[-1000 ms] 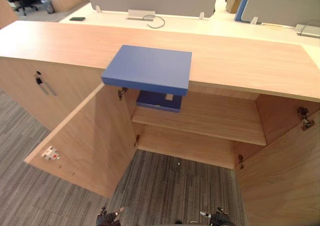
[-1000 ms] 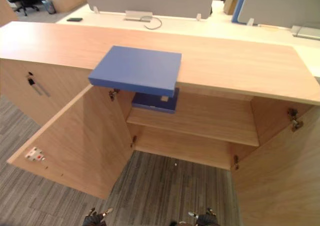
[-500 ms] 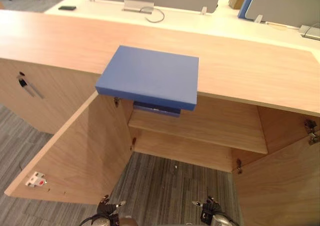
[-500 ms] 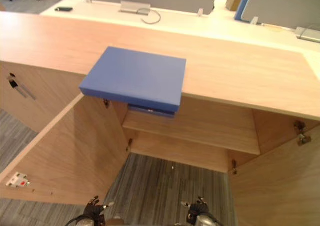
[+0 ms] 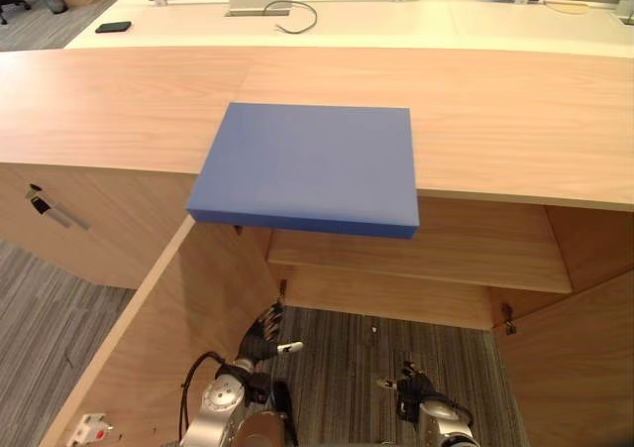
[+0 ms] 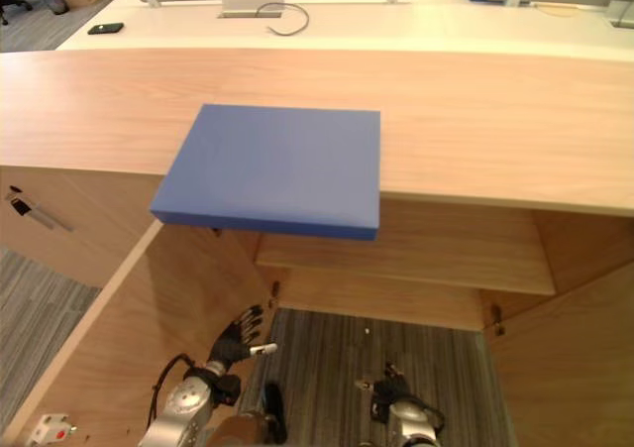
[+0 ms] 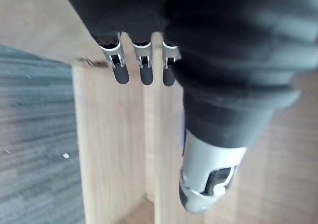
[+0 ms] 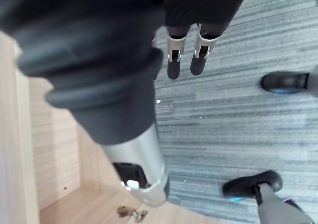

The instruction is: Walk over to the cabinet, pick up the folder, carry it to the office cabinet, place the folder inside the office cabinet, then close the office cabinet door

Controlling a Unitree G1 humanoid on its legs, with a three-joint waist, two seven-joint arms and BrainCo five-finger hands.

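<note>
So the blue folder (image 5: pixel 307 165) is lying flat on the wooden counter (image 5: pixel 515 120), with its front edge sticking out a bit over the open cabinet (image 5: pixel 555 239) below. Neither hand is touching it. The left hand (image 5: pixel 260 336) hangs low beside the cabinet's open left door (image 5: pixel 168 338), fingers loose and spread, nothing in it. The right hand (image 5: pixel 411 392) is down over the grey carpet (image 5: pixel 347 358), fingers relaxed and empty too. The cabinet's shelf (image 5: pixel 446 254) sits just under the folder.
</note>
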